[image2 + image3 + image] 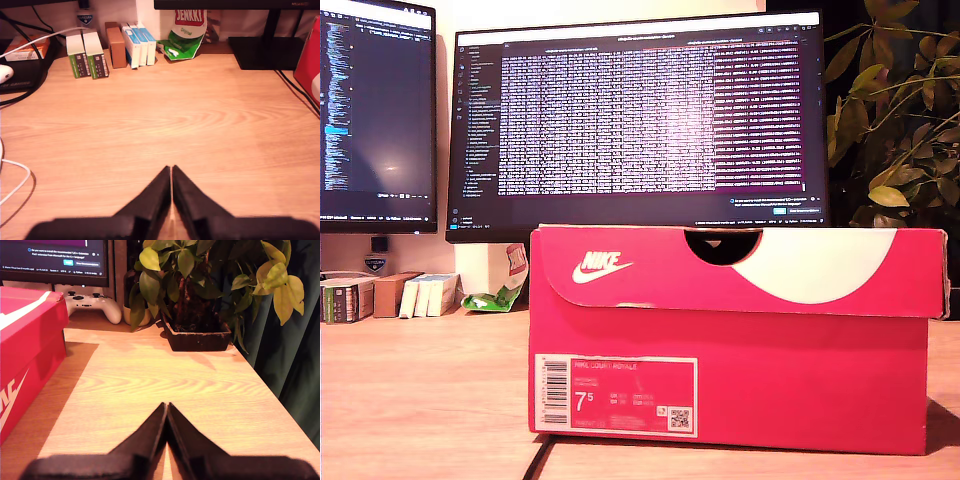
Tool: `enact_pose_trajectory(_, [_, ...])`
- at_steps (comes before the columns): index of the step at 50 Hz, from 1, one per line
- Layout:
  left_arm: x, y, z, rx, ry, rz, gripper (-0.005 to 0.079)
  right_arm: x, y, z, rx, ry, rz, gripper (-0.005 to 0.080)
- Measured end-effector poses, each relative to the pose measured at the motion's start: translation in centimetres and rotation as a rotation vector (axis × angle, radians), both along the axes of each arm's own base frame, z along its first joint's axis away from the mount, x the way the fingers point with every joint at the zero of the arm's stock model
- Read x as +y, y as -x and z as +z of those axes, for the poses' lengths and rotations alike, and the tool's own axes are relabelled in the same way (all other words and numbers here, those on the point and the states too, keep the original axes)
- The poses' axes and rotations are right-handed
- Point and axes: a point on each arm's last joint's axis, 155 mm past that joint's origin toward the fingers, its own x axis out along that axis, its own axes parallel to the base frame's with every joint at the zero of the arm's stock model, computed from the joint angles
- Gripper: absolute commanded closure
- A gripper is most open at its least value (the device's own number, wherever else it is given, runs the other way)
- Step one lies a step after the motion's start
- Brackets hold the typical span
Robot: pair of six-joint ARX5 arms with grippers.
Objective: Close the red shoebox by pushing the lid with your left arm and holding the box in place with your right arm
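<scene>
The red cardboard shoebox (730, 340) sits on the pale wooden desk (150, 120), lid seemingly already down; my first gripper (171, 172) and second gripper (166, 409) flank it, both clenched empty, ready for pushing and bracing.

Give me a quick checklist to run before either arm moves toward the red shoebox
1. Lid down on red shoebox: looks shut from the exterior view, ok.
2. My first gripper empty, jaws together: ok.
3. My second gripper empty, jaws together: ok.
4. Either gripper touching the box: not ok, both are off it.
5. Desk between my second gripper and the box free: ok.
6. Lid's far side seated: cannot tell.
</scene>
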Motion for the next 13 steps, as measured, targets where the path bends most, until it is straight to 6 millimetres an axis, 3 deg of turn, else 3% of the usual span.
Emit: enact_pose_trajectory(13, [0.4, -0.03, -0.01, 0.0, 0.0, 0.017, 0.076, 0.0, 0.0, -0.01, 0.0, 0.0, 0.0, 0.0764])
